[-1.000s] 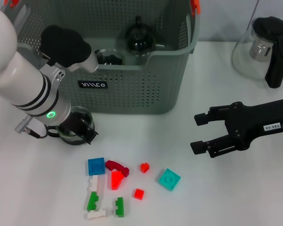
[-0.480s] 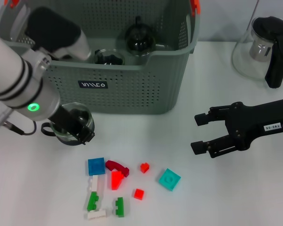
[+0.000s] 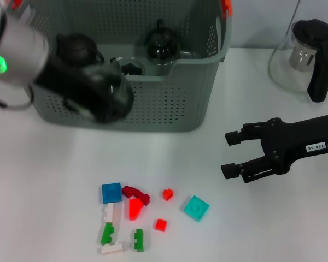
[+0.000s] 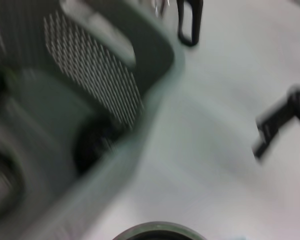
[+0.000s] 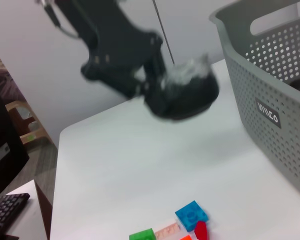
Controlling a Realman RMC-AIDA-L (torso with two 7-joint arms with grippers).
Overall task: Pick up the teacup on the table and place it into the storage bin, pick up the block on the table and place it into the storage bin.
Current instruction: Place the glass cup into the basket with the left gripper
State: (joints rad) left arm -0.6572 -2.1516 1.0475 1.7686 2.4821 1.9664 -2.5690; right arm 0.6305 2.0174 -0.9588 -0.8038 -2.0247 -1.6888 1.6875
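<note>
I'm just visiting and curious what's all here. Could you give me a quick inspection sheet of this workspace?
Surface: white table.
Job's things: grey-green perforated plastic bin; dark glass teacup lifted at its front wall; small coloured plastic blocks on the table.
Clutter: glass jug with black handle.
Grippers: left gripper carries the teacup; right gripper beside the blocks, jaws open.
Cables: black cable at the left arm's wrist.
Surroundings: grey wall.
</note>
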